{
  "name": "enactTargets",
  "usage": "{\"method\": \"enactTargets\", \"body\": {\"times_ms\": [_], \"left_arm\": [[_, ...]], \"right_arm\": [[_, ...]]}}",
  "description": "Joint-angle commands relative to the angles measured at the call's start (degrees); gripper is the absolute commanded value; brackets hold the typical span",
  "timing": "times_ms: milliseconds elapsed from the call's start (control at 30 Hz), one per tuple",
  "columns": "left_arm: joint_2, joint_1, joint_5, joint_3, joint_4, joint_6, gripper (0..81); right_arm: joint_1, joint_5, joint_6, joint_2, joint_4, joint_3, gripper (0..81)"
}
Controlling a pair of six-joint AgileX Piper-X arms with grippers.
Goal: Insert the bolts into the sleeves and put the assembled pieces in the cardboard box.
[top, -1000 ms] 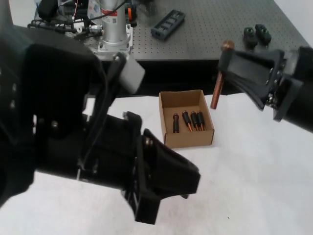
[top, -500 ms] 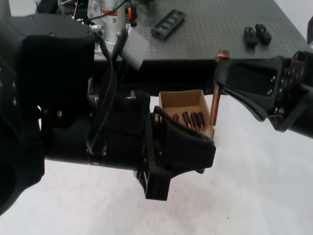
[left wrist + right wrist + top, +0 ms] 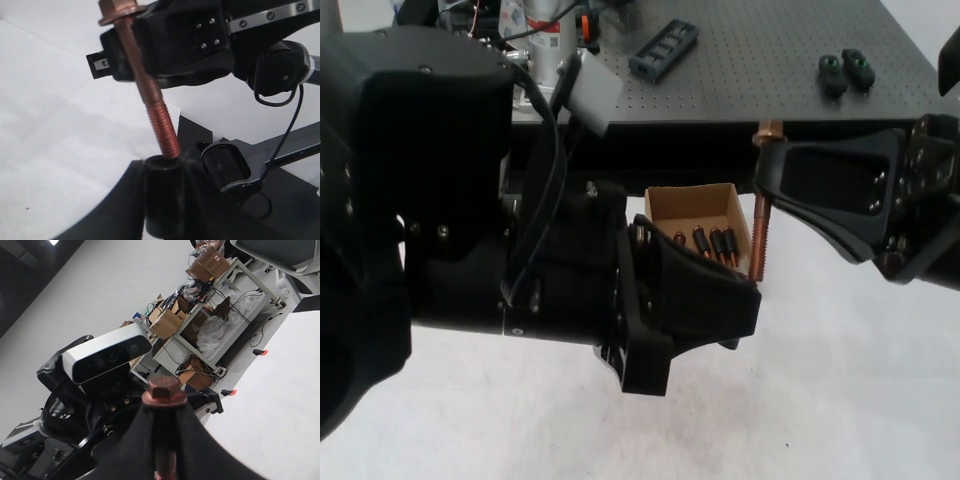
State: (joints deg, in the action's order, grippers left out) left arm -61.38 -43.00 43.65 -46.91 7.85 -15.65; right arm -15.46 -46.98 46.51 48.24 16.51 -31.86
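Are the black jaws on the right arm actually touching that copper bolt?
Touching. The right wrist view shows the right gripper with its jaws pressed against both sides of the bolt, just under its head.

Probably a lab: a perforated metal bench (image 3: 770,70) and cluttered storage shelves (image 3: 192,351).

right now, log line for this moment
right end effector: bolt | left end effector: sleeve | tip at sleeve mouth | box: pieces inside
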Motion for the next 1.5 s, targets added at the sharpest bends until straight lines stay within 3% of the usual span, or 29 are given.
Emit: {"method": "enactTargets", "body": {"times_ms": [0, 200, 900, 1267, 1467], "left_arm": [[0.13, -0.17, -0.17, -0.25, -1.09, -0.95, 0.6], [0.13, -0.17, 1.18, -0.25, -1.09, -0.96, 0.6], [0.13, -0.17, 3.17, -0.25, -5.20, -0.68, 0.6], [0.13, -0.17, -3.33, -0.25, -7.85, -3.67, 0.6], [0.13, -0.17, -3.63, -0.25, -7.85, -3.67, 0.6]], "right_arm": [[-0.88, -0.75, -0.26, -0.01, 1.00, -0.27, 2.0], [-2.71, 0.13, -0.59, -0.01, 1.00, -0.27, 2.0], [-2.70, 3.75, -2.77, -0.01, 0.78, -0.27, 2.0], [-2.70, 3.75, -3.93, -0.01, 0.59, -0.27, 2.0], [-2.70, 3.99, -4.10, -0.01, 0.59, -0.27, 2.0]]}}
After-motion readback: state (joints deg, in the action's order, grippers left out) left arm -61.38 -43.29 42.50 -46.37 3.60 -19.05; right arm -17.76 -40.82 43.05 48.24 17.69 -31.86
